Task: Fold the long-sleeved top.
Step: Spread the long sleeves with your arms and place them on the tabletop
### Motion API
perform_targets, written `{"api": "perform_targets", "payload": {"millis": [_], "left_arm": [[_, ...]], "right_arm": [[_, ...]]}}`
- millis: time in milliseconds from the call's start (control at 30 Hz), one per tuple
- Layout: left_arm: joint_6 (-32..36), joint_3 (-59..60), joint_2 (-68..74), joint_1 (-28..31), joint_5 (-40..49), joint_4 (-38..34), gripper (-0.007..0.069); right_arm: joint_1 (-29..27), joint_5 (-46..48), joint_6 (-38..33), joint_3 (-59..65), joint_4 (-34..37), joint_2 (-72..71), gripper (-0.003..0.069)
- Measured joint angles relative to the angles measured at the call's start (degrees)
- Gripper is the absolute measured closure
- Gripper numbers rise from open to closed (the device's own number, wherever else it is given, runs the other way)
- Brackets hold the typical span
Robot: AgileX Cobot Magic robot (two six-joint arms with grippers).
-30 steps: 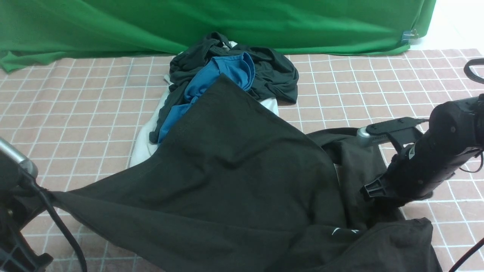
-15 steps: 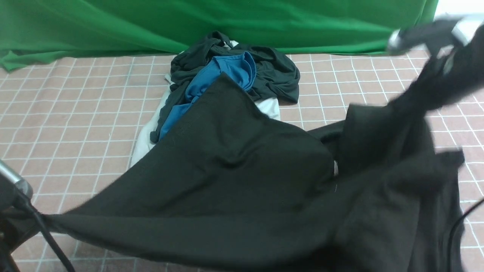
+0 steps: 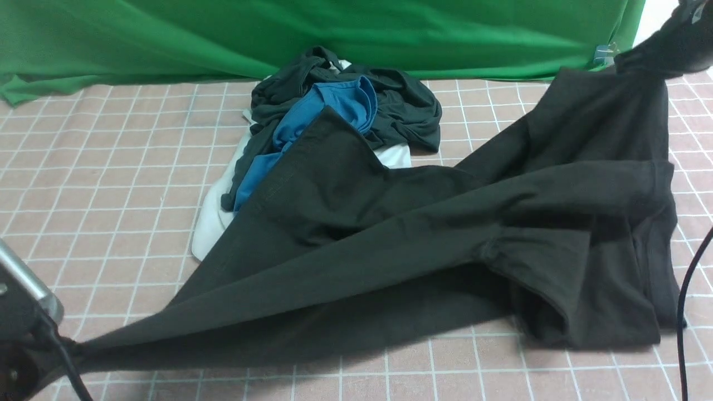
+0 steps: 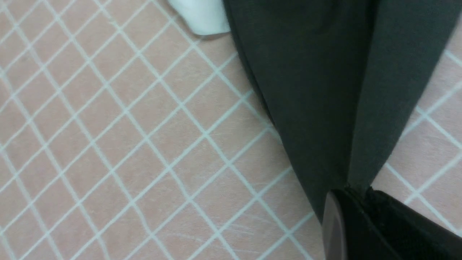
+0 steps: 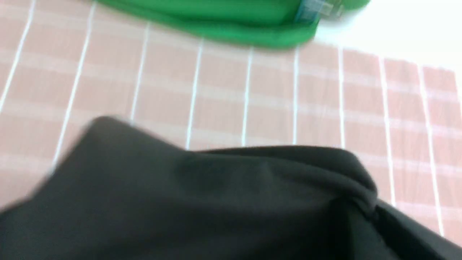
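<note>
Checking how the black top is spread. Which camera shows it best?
The front view: the black top shows nearly whole. The left wrist view shows only a pinched strip, the right wrist view a blurred bunch.

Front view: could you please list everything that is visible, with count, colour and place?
long-sleeved top: one, black, stretched across the middle between both pincers
blue T-shirt: one, blue, in the pile at the back
dark garment: one, greenish black, same pile
white cloth: one, white, under the pile
checked cloth: one, pink with white lines, covering the table
backdrop: one, green, behind
cables: two, black, near corners
left pincer: shut on the top, near left
right pincer: shut on the top, raised far right
</note>
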Motion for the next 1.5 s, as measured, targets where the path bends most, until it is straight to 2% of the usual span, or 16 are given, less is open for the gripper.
{"api": "perform_targets", "payload": {"millis": [100, 200, 267, 333, 367, 400, 467, 567, 667, 700, 767, 867, 967, 1133, 1367, 1500], "left_arm": [[0.4, 0.0, 0.0, 0.0, 0.7, -1.4, 0.0591], [0.7, 0.0, 0.0, 0.0, 0.8, -1.7, 0.0591], [0.8, 0.0, 0.0, 0.0, 0.4, -1.6, 0.0591], [1.0, 0.0, 0.0, 0.0, -0.5, -1.6, 0.0591], [1.0, 0.0, 0.0, 0.0, -0.9, -1.6, 0.0591], [1.0, 0.0, 0.0, 0.0, -2.0, -1.6, 0.0591], [1.0, 0.0, 0.0, 0.0, -2.9, -1.6, 0.0591], [1.0, 0.0, 0.0, 0.0, -3.9, -1.6, 0.0591], [0.8, 0.0, 0.0, 0.0, -4.4, -1.7, 0.0591], [0.8, 0.0, 0.0, 0.0, -4.4, -1.7, 0.0591], [0.6, 0.0, 0.0, 0.0, -4.4, -1.7, 0.0591], [0.5, 0.0, 0.0, 0.0, -4.4, -1.7, 0.0591], [0.5, 0.0, 0.0, 0.0, -4.4, -1.9, 0.0591], [0.4, 0.0, 0.0, 0.0, -4.4, -3.1, 0.0591], [0.3, 0.0, 0.0, 0.0, -4.7, -4.1, 0.0591], [0.3, 0.0, -0.1, 0.0, -4.8, -4.2, 0.0591]], "right_arm": [[-0.2, -4.7, 1.2, -1.1, -0.1, 1.9, 0.0616], [-0.2, -8.0, 2.6, -1.3, -0.3, 3.2, 0.0575], [-0.3, -7.5, 2.7, -1.3, -0.6, 3.2, 0.0477], [-0.4, -5.1, 2.7, -1.5, -0.7, 2.5, 0.0324], [-0.4, -3.9, 2.7, -1.5, -0.8, 2.1, 0.0291], [-0.4, 0.2, 2.7, -1.5, -0.8, 0.2, 0.0156], [0.2, 6.9, 2.9, -1.5, -0.9, -2.6, 0.0085], [1.9, 13.7, 3.4, -0.1, -0.8, -7.4, 0.0095], [8.5, 21.2, 3.1, 10.5, 0.5, -17.9, 0.0200], [8.5, 21.2, 3.1, 10.5, 0.5, -17.9, 0.0206], [16.7, 22.8, 2.9, 22.9, 1.5, -24.7, 0.0237], [24.7, 21.0, 2.4, 33.5, 2.3, -28.8, 0.0218], [32.4, 10.5, 3.3, 46.9, 2.4, -30.9, 0.0110], [33.0, 0.1, 6.9, 51.9, 2.3, -26.8, 0.0036], [30.9, -7.4, 7.4, 51.9, 1.7, -18.5, 0.0047], [29.7, -9.8, 7.3, 50.2, 1.3, -16.4, 0.0095]]}}
